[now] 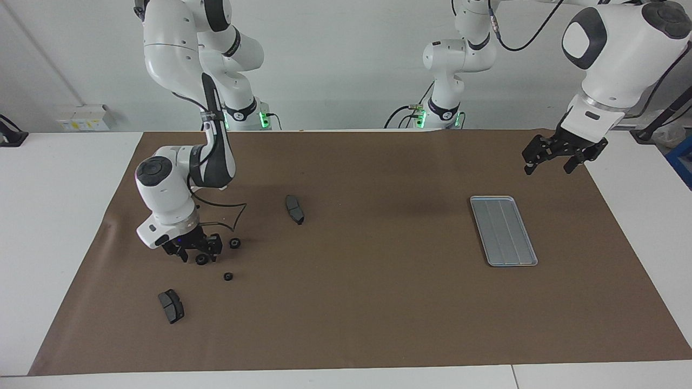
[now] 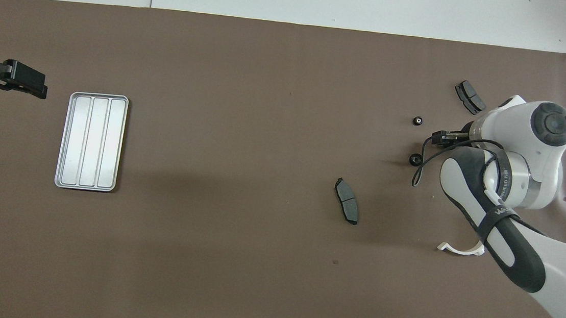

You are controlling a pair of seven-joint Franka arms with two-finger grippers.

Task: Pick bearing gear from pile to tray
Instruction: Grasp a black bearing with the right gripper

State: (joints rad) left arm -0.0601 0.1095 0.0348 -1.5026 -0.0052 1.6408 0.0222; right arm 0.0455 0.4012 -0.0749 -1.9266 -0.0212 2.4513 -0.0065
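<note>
Gears (image 1: pixel 234 243) lie by the right gripper (image 1: pixel 197 254), low over one (image 1: pixel 201 260), grip unreadable; small, stiff, likely slick, so pinch across the rim; left gripper (image 1: pixel 562 156) waits open near the tray (image 1: pixel 503 230).

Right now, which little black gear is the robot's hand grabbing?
The gear at the right hand, down on the mat. The other two gears lie loose beside it.

Tray (image 1: pixel 503 231): silver metal, satin sheen. Mat (image 1: pixel 378 302): matt brown paper. Gears (image 1: pixel 228 276): black, matt.
</note>
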